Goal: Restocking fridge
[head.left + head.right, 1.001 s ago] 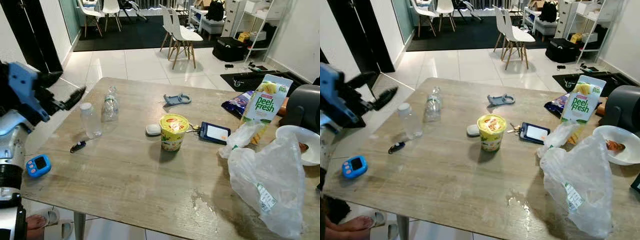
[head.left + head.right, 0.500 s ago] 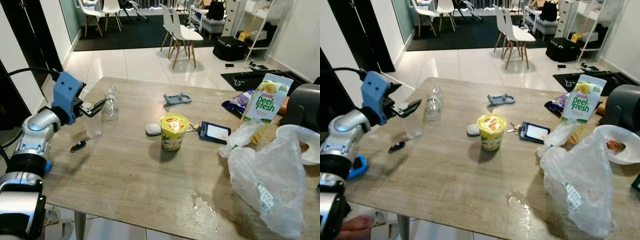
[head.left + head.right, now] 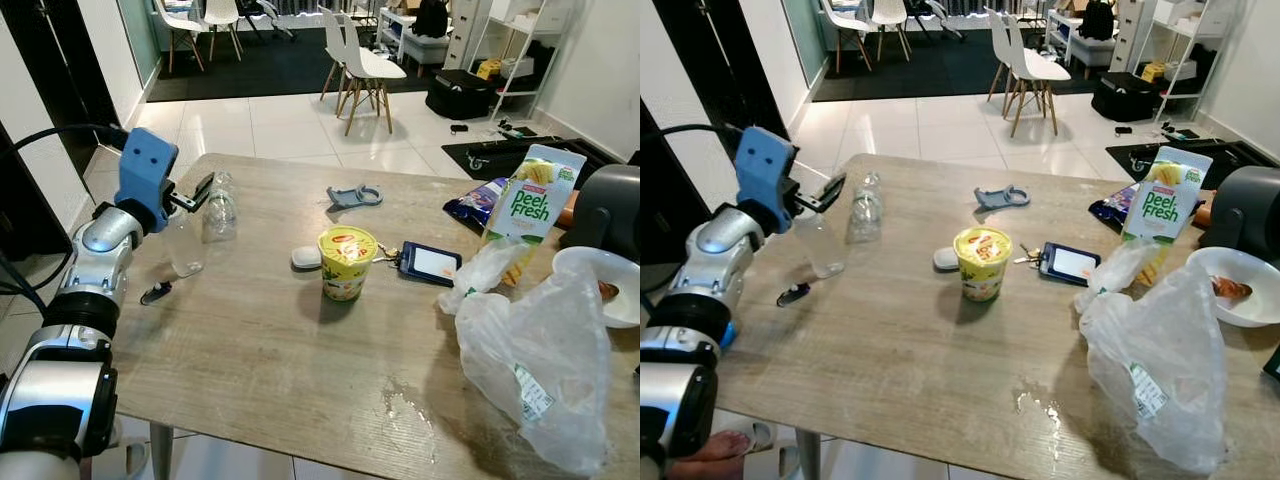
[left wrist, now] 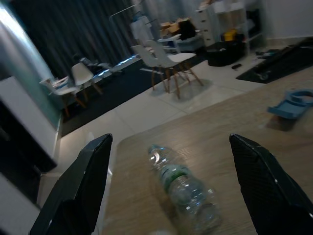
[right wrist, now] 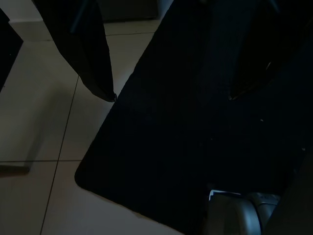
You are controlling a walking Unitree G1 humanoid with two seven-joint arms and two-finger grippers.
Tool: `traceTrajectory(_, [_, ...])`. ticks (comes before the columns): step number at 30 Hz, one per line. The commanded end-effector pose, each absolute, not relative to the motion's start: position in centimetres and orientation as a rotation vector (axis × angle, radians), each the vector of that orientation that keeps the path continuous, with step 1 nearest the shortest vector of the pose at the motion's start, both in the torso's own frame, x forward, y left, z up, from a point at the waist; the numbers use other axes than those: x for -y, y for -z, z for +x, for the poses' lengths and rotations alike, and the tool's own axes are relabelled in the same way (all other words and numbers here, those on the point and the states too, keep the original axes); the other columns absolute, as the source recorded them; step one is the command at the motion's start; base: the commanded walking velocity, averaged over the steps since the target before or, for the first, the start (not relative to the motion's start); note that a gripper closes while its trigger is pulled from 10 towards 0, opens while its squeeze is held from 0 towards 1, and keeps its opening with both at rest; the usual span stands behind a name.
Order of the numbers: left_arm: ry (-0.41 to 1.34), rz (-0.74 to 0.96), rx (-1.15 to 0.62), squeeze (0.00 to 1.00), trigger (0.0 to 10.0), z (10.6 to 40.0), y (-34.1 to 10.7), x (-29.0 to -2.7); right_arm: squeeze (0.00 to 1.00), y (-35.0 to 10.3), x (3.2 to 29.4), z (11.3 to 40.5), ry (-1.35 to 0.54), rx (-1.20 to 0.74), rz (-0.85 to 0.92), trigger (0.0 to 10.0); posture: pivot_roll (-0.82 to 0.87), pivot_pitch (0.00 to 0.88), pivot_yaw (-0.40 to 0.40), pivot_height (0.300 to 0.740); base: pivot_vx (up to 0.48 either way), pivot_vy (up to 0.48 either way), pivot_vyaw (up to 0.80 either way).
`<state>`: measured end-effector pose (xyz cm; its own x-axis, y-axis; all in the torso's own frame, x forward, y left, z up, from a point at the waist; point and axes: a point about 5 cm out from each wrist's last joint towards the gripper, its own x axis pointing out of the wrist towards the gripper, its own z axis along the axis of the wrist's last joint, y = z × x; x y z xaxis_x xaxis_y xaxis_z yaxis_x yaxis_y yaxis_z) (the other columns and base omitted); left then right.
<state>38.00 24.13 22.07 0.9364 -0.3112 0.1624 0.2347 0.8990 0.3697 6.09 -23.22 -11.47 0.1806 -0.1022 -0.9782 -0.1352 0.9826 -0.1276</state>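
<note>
Two clear plastic bottles are near the table's far left corner. The upright one (image 3: 184,250) has its top hidden behind my left gripper (image 3: 193,197), which hangs open just above it. The second bottle (image 3: 220,210) is right behind, and in the left wrist view this bottle (image 4: 184,190) lies between and beyond the two wide-apart black fingers (image 4: 83,191). A Peel Fresh juice carton (image 3: 528,205) stands at the right. My right gripper (image 5: 171,96) hangs open over a dark mat and floor tiles.
On the wooden table (image 3: 260,370) are a yellow noodle cup (image 3: 347,262), a blue card holder (image 3: 430,265), a blue opener (image 3: 352,197), a clear plastic bag (image 3: 545,360), a white bowl (image 3: 610,285) and a wet patch (image 3: 405,410). A small black item (image 3: 155,292) lies by the upright bottle.
My left arm has swung from beyond the table's left edge in over the table, to the top of the upright bottle. It now hides the blue timer at the left edge.
</note>
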Motion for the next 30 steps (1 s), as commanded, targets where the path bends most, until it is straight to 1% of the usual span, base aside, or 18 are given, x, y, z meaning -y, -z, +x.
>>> traceTrajectory(1, [0.252,0.338,0.181,0.00,10.0,37.7,-21.1,-25.1,0.00,11.4,23.4,6.2,-0.010,-1.386,-0.190,10.0,0.05,0.000,0.013,0.740,0.000,0.000,0.00])
traceTrajectory(4, [0.155,0.328,0.125,0.00,10.0,36.8,-19.6,-27.5,0.00,11.4,23.5,6.3,-0.014,-1.384,-0.197,10.0,0.06,0.000,0.012,0.740,0.000,0.000,0.00])
traceTrajectory(5, [0.155,0.328,0.125,0.00,10.0,36.8,-19.6,-27.5,0.00,11.4,23.5,6.3,-0.014,-1.384,-0.197,10.0,0.06,0.000,0.012,0.740,0.000,0.000,0.00])
traceTrajectory(7, [0.107,0.312,0.097,0.00,10.0,36.3,-18.8,-28.6,0.00,11.4,23.5,6.3,-0.016,-1.383,-0.200,10.0,0.06,0.000,0.005,0.740,0.000,0.000,0.00])
traceTrajectory(11, [0.054,0.231,0.066,0.00,10.0,35.8,-17.8,-29.8,0.00,11.3,23.5,6.4,-0.021,-1.381,-0.204,10.0,0.06,0.000,0.005,0.740,0.000,0.000,0.00])
traceTrajectory(17, [0.041,0.204,0.035,0.00,10.0,35.7,-17.3,-30.1,0.00,11.3,23.6,6.3,-0.023,-1.383,-0.207,10.0,0.06,0.000,0.006,0.740,0.000,0.000,0.00])
traceTrajectory(25, [0.067,0.152,0.078,0.00,10.0,36.0,-18.2,-30.1,0.00,11.4,23.8,5.8,-0.023,-1.393,-0.212,10.0,0.05,0.003,0.004,0.740,0.000,0.000,0.00])
traceTrajectory(28, [0.170,0.165,0.108,0.00,10.0,36.4,-18.9,-29.0,0.00,11.4,24.0,5.2,-0.023,-1.405,-0.217,10.0,0.04,0.028,0.004,0.740,0.000,0.000,0.00])
traceTrajectory(30, [0.195,0.169,0.116,0.00,10.0,36.5,-19.2,-28.6,0.00,11.4,24.1,5.0,-0.023,-1.408,-0.218,10.0,0.04,0.028,0.004,0.740,0.000,0.000,0.00])
